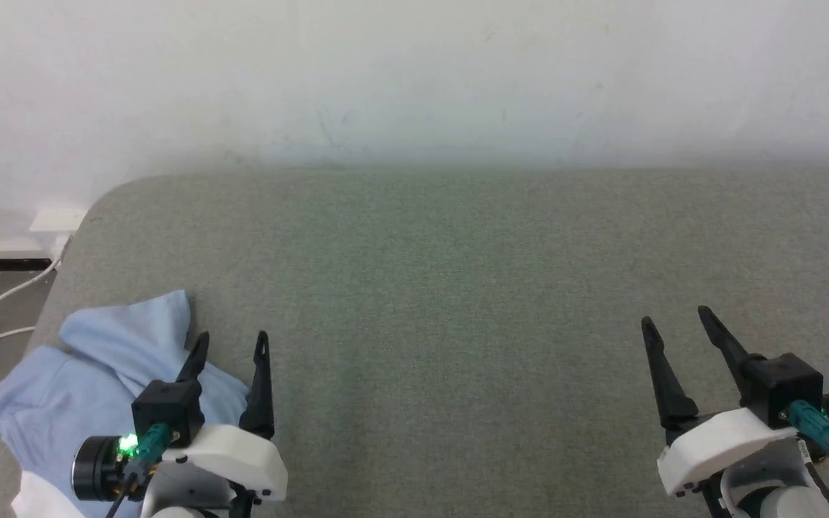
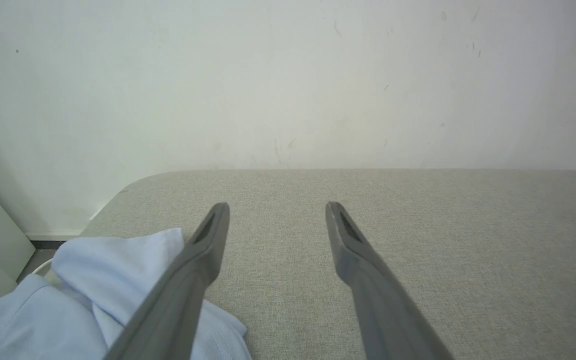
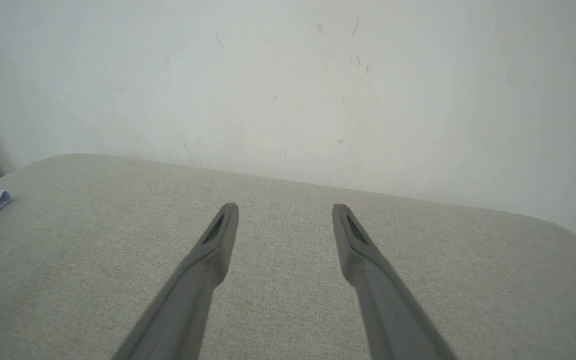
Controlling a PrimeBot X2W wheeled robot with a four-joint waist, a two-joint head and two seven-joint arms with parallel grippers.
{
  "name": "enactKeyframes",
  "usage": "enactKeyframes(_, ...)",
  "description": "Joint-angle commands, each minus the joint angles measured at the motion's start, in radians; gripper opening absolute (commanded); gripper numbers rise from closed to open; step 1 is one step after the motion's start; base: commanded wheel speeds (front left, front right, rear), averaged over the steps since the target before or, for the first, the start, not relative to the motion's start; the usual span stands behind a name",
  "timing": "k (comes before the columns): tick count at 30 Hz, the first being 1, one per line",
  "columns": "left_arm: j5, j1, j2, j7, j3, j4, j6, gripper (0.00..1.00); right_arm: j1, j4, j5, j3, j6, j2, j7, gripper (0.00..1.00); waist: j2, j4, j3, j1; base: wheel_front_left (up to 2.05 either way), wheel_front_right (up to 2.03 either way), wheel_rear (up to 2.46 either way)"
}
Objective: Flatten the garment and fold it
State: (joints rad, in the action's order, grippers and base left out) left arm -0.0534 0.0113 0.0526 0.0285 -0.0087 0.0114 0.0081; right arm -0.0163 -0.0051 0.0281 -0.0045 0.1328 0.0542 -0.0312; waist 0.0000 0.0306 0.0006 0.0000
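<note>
At lower left, 1 crumpled, soft light-blue garment (image 1: pixel 62 388) lies bunched on the corner of the grey woven tabletop (image 1: pixel 458 288). The left gripper (image 1: pixel 232 335) hangs over its right edge, 2 dark tapered fingers spread wide, holding nothing. At lower right, the right gripper (image 1: pixel 675 316) points up-frame, equally spread and empty.

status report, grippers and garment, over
Left gripper open, empty, beside garment. Right gripper open, empty, over grey surface. Garment crumpled at near-left corner, unflattened. White cable on floor, not in the way.
</note>
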Motion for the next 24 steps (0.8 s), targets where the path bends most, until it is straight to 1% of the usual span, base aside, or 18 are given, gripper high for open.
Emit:
enactKeyframes(1,-0.011,-0.012,0.0,0.014,0.002,0.002,-0.006,1.0,-0.003,-0.008,0.01,-0.002,0.0,-0.001,-0.01,1.0,0.0,0.016,-0.001,0.0,0.0,0.0,0.0)
enactKeyframes(24,-0.06,0.009,-0.001,0.062,0.048,0.014,-0.019,1.0,-0.013,-0.04,0.035,0.001,-0.001,-0.001,-0.04,1.0,0.0,0.193,-0.01,0.0,0.0,0.0,0.0)
